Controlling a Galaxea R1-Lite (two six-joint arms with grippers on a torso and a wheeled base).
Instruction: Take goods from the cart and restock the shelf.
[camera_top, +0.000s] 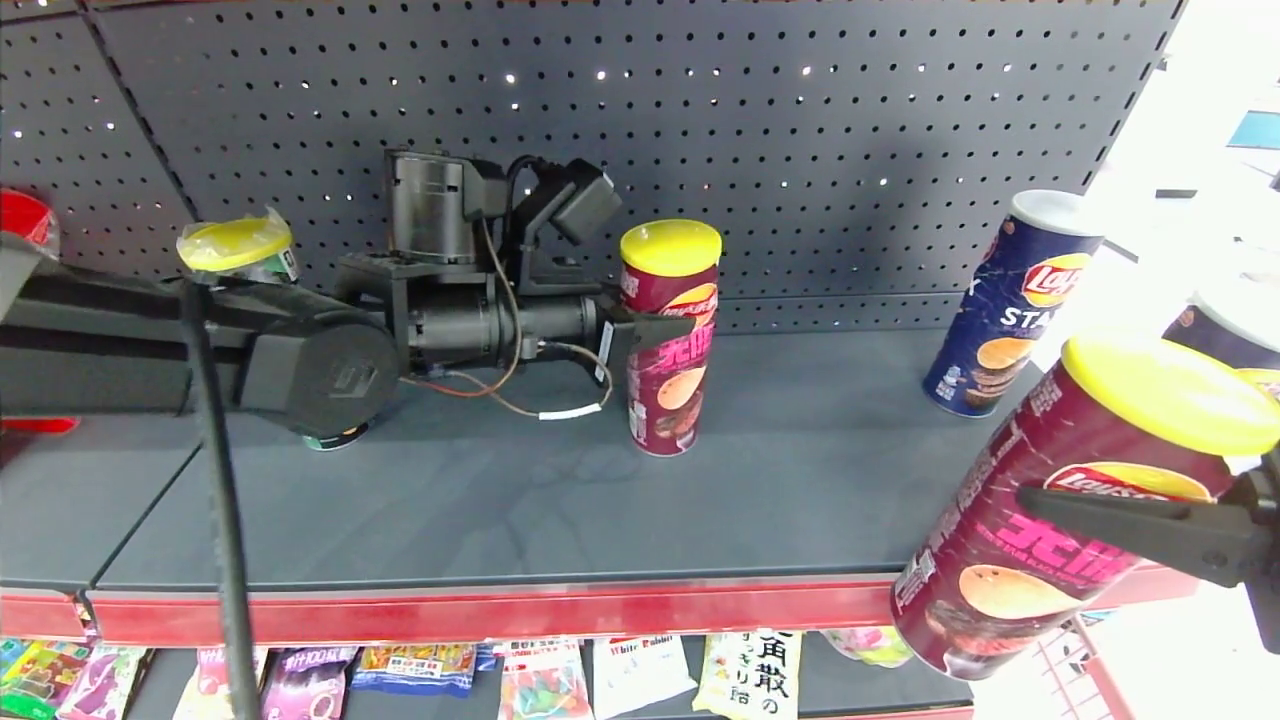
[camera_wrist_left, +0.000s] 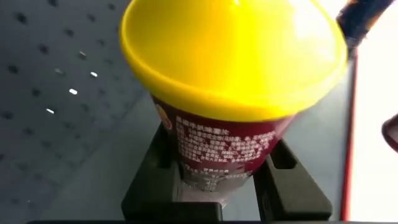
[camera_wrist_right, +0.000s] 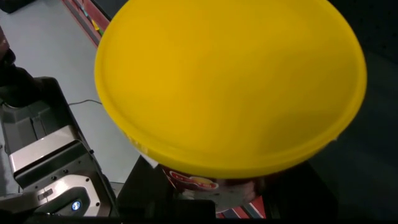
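**Jaws closed on both cans, one not yet shelved**

Left gripper (camera_top: 655, 330) clasps the standing can (camera_top: 668, 390), upright at mid-shelf (camera_top: 800, 480), its base apparently on the deck. Right gripper (camera_top: 1060, 510) clamps the tilted can (camera_top: 1000, 600) just off the front right corner. Its long axis slants, with the lid to the robot's right and the base below the red lip. It likely needs lifting and righting, then moving inward to the bare deck short of the blue can (camera_top: 1005, 300).

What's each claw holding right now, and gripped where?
Left claw: maroon can upright on the shelf, gripped on its upper body below the lid. Right claw: second maroon can, tilted past the shelf's front edge, gripped mid-body.
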